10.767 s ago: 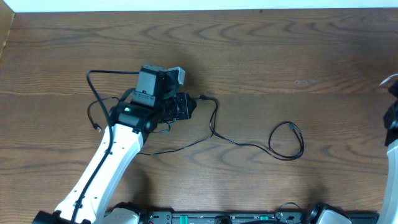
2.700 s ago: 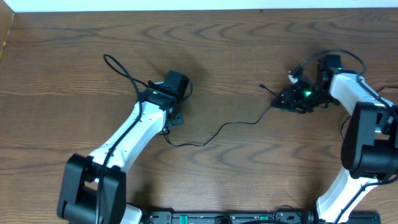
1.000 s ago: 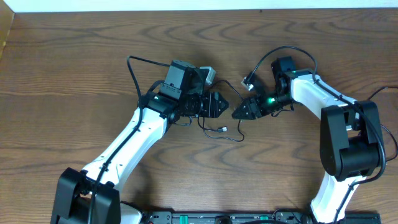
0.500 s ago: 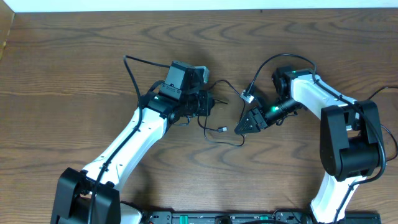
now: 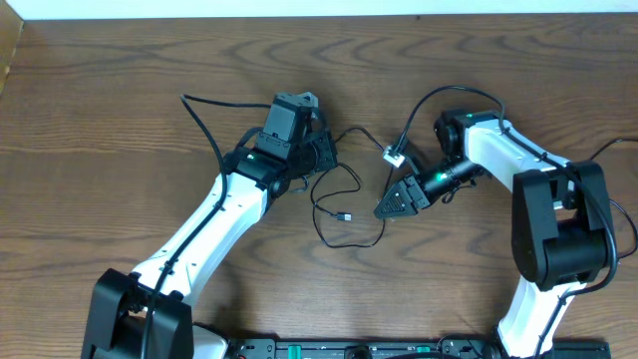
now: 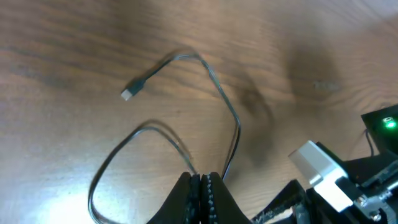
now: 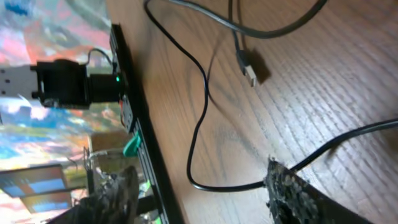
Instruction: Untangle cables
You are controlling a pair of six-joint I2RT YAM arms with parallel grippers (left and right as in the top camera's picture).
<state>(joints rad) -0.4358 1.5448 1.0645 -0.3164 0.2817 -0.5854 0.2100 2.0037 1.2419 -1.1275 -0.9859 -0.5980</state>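
Note:
A thin black cable [image 5: 345, 216] lies in a loose loop on the wooden table between the two arms. Its small plug shows in the left wrist view [image 6: 129, 94] and the right wrist view [image 7: 249, 74]. My left gripper [image 5: 324, 158] is shut on two strands of this cable, which come out at its fingertips [image 6: 201, 177]. My right gripper [image 5: 385, 209] is at the loop's right end. Its jaws stand wide apart [image 7: 200, 169], and the cable runs up against one finger [image 7: 283, 186]. No white cable is in view.
A thick black lead with a white connector [image 5: 395, 155] arcs over the right arm and shows in the left wrist view [image 6: 317, 167]. The left arm's own lead [image 5: 204, 115] curves out to its left. The table's front rail [image 7: 134, 134] shows in the right wrist view.
The two grippers were tip to tip a second ago and are now apart. The right one dropped toward the table's front, and the cable loop between them has spread wider.

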